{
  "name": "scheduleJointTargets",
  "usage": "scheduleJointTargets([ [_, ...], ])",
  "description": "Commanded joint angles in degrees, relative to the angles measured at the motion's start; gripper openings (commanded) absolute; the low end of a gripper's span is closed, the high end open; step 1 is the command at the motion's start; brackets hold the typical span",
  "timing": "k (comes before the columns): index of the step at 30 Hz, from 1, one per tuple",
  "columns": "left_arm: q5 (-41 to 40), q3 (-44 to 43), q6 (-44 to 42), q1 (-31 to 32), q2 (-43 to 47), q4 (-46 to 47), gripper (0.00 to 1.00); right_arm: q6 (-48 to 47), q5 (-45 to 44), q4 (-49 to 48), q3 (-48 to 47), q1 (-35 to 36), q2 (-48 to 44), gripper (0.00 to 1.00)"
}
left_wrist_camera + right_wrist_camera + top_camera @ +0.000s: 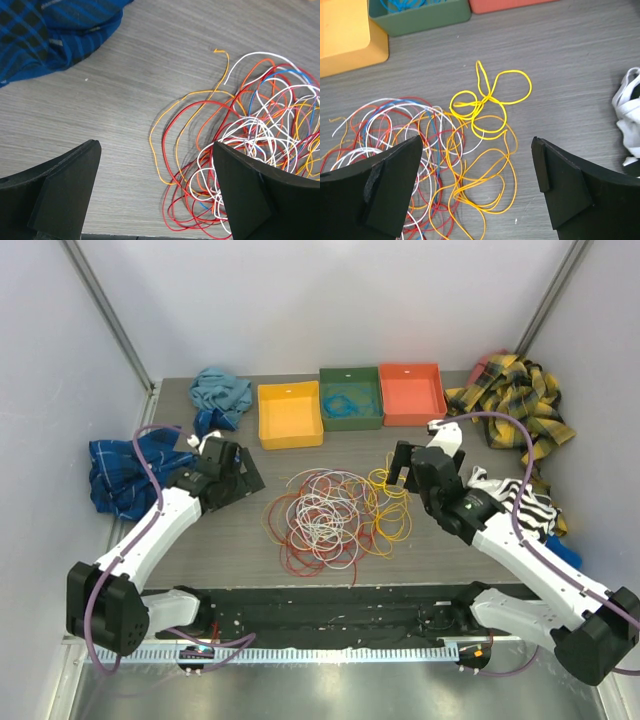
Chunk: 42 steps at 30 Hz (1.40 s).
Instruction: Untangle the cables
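Observation:
The cables [335, 515] lie in one tangled heap of red, orange, white, yellow and a few blue loops on the table's middle. My left gripper [240, 478] is open and empty, above the table just left of the heap. In the left wrist view [155, 150] red and orange loops [200, 150] lie between its fingers, white ones further right. My right gripper [405, 468] is open and empty above the heap's right edge. In the right wrist view [476, 142] orange loops [485, 170] lie below it and a bright yellow coil [490, 100] beyond.
A yellow bin [289, 440], a green bin [351, 423] with a blue wire inside and an orange-red bin [411, 420] stand in a row at the back. A blue plaid cloth [118, 472], a light blue cloth [221, 392], a yellow plaid cloth [515, 400] and a striped cloth [525, 505] lie along the sides.

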<state>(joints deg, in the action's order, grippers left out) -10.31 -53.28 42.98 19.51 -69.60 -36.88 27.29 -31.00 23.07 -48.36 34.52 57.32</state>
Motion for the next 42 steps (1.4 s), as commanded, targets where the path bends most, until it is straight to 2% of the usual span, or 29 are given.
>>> scheduleJointTargets([
  [1,1.78,0.81,-0.80,0.09,1.22,0.85,1.00,-0.66,-5.38,2.59,-2.71,0.19,0.34,1.00],
  [9,4.15,0.81,-0.62,0.18,2.63,1.81,1.00,3.73,-6.61,0.31,0.72,-0.07,2.97,0.98],
  [10,4.50,0.81,-0.62,0.18,2.63,1.90,1.00,4.26,-6.53,-0.13,0.46,-0.24,5.06,0.90],
  [13,5.73,0.81,-0.36,0.09,2.28,1.99,1.00,5.93,-3.37,-0.83,-1.21,-1.91,8.59,0.76],
  [16,2.94,0.89,0.52,0.18,3.50,1.11,1.00,5.94,0.32,-4.51,-1.04,-1.91,9.04,0.72],
  [18,1.35,1.07,1.05,0.09,4.56,0.85,1.00,4.89,3.22,-11.18,1.67,-1.74,6.76,0.65],
  [21,2.21,0.63,1.05,0.09,4.48,0.76,1.00,4.88,1.31,-14.28,3.53,-1.74,6.48,0.65],
  [22,2.92,0.89,1.23,0.09,3.95,1.28,1.00,4.44,0.95,-14.02,3.27,-1.65,7.10,0.69],
  [27,7.57,3.61,3.42,0.09,3.33,4.10,1.00,4.44,-0.02,-8.13,-0.59,-1.83,15.87,0.73],
  [39,8.72,4.41,3.07,0.18,3.07,3.57,1.00,4.44,-3.97,-14.02,-4.80,-3.32,30.82,0.67],
  [41,8.72,4.50,2.99,0.09,2.98,3.57,1.00,4.26,-4.41,-15.33,-5.25,-3.85,33.37,0.63],
  [42,8.72,4.58,2.90,0.18,2.98,3.57,1.00,4.53,-4.59,-15.51,-5.95,-4.37,34.25,0.57],
])
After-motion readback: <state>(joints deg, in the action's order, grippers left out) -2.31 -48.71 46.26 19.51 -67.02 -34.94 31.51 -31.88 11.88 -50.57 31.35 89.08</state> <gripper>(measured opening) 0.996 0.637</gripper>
